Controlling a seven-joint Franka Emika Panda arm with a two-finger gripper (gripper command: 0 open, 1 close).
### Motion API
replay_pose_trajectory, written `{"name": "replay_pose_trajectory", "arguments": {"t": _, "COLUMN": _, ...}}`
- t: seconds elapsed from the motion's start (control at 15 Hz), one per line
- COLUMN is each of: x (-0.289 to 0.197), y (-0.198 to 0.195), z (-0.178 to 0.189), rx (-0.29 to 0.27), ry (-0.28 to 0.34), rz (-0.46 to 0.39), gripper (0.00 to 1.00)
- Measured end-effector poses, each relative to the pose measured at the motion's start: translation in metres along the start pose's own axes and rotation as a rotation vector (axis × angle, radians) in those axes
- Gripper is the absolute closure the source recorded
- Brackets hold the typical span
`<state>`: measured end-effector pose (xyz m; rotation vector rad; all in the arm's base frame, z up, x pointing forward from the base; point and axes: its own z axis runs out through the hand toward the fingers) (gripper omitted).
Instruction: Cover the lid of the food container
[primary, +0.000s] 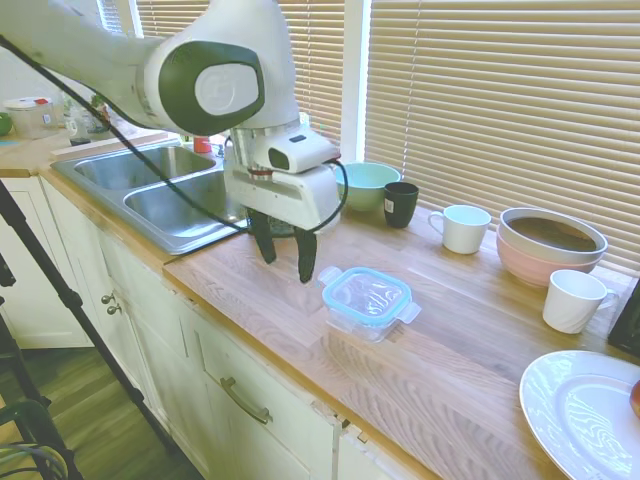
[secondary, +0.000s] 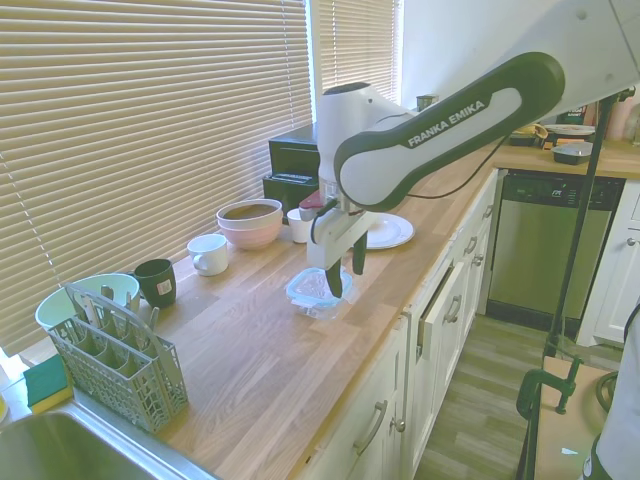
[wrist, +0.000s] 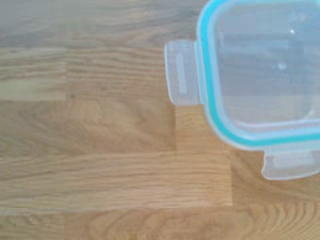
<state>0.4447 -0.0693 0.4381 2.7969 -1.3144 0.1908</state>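
Wooden counter (primary: 470, 350) (blinds (primary: 500, 90) behind) bears lid (primary: 367, 294)

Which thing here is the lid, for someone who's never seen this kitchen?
Start at the wooden counter right of the sink. Near its front edge, beside the robot's tool, the lid sits on a clear square container. It alone has a light-blue rim with clip tabs.
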Motion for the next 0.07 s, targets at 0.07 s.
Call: {"name": "replay_pose_trajectory", "arguments": {"t": 0.07, "x": -0.0007, "y": 0.0031, "z": 0.001, "rx": 0.003, "ry": 0.002, "rz": 0.005, "gripper": 0.0}}
